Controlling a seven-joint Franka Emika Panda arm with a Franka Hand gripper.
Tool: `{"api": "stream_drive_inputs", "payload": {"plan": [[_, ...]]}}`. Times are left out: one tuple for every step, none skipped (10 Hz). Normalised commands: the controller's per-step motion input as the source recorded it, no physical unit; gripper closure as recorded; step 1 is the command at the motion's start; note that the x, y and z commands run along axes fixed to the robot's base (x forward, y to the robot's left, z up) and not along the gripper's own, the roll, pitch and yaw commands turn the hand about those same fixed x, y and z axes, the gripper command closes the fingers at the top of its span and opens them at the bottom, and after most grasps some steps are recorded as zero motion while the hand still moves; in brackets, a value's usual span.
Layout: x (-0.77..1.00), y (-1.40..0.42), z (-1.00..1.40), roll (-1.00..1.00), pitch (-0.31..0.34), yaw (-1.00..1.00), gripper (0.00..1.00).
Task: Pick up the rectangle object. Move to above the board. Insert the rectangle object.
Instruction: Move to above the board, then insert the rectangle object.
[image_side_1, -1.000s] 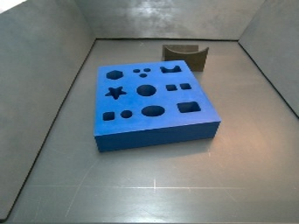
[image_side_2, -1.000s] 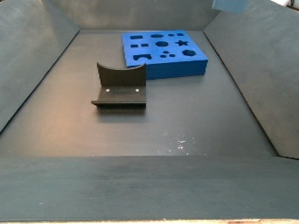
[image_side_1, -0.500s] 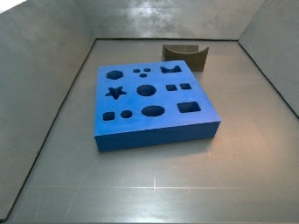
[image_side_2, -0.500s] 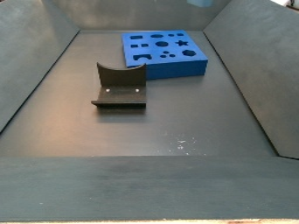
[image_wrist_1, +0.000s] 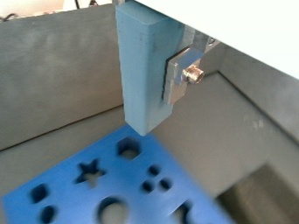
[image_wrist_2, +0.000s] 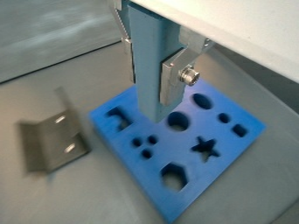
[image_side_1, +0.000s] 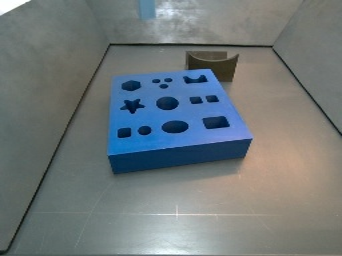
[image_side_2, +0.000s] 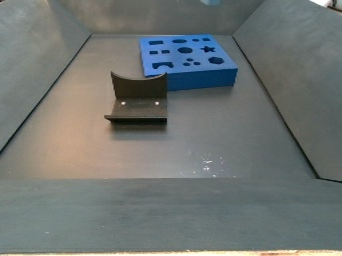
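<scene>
My gripper (image_wrist_1: 152, 83) is shut on the rectangle object (image_wrist_1: 146, 70), a tall light-blue bar held upright. A silver finger (image_wrist_1: 176, 77) with a bolt presses its side. In both wrist views the bar hangs above the board (image_wrist_1: 70, 197), a bright-blue block with star, round and square holes. In a wrist view the bar (image_wrist_2: 152, 61) has its lower end over the board (image_wrist_2: 228, 162), next to a round hole, with a gap between them. In both side views the board (image_side_1: 174, 130) (image_side_2: 187, 62) lies on the floor, and the gripper is out of frame above it.
The fixture (image_side_1: 211, 62) (image_side_2: 136, 98), a dark bracket on a base plate, stands on the floor beside the board; it also shows in a wrist view (image_wrist_2: 52, 144). Grey sloping walls (image_side_1: 54, 80) enclose the floor on all sides.
Board and fixture have not moved. At the top edge of the side views a small bit of the bar or arm has shifted sideways.
</scene>
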Motion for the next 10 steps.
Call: {"api": "stream_drive_inputs", "payload": {"plan": [[0.29,-1.0,-0.22,-0.1,0.18,-1.0,1.0],[0.31,-1.0,-0.22,-0.11,0.221,-1.0,1.0],[0.32,-1.0,-0.23,-0.12,0.253,-1.0,1.0],[0.31,-0.87,-0.2,-0.1,0.295,-0.61,1.0],[0.24,-0.62,-0.13,-0.06,0.265,-0.38,1.0],[0.15,-0.33,-0.06,-0.01,0.223,-0.18,1.0],[0.11,-0.19,-0.03,0.0,0.186,-0.1,1.0],[0.0,0.0,-0.06,0.01,0.0,0.0,1.0],[0.0,0.0,-0.05,0.0,0.0,0.0,1.0],[0.0,0.0,-0.09,0.0,0.0,-0.02,1.0]]}}
